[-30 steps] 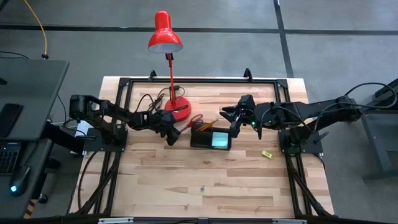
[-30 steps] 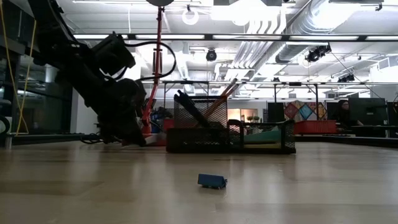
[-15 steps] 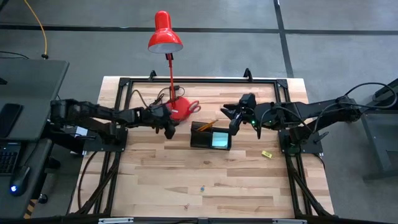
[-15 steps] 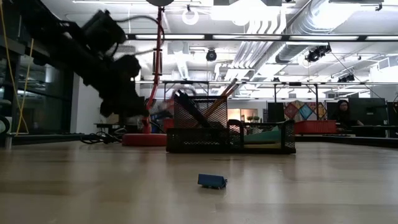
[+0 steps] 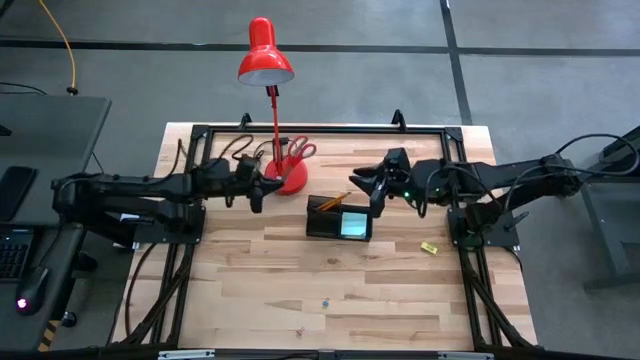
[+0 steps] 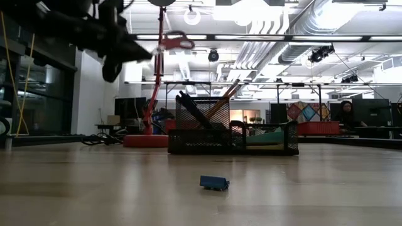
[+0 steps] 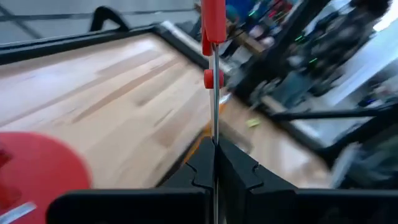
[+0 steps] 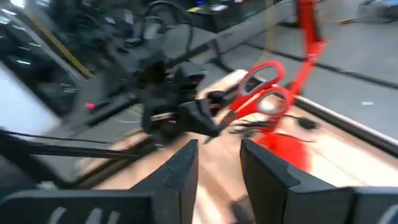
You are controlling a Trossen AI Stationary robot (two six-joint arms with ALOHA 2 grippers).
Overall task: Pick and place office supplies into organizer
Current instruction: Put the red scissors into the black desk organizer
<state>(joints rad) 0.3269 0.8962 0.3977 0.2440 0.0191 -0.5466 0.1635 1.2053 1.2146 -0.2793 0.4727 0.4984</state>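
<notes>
Above the red lamp base (image 5: 289, 178), my left gripper (image 5: 262, 184) clamps red-handled metal scissors (image 5: 297, 151) aloft. Carry step; next, hand over to right gripper. Right gripper (image 5: 375, 187) narrowly parted, waiting.

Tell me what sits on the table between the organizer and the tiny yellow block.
Nothing: in the high view, only bare wood lies between the organizer and the tiny yellow block, off toward the right arm's base.
</notes>
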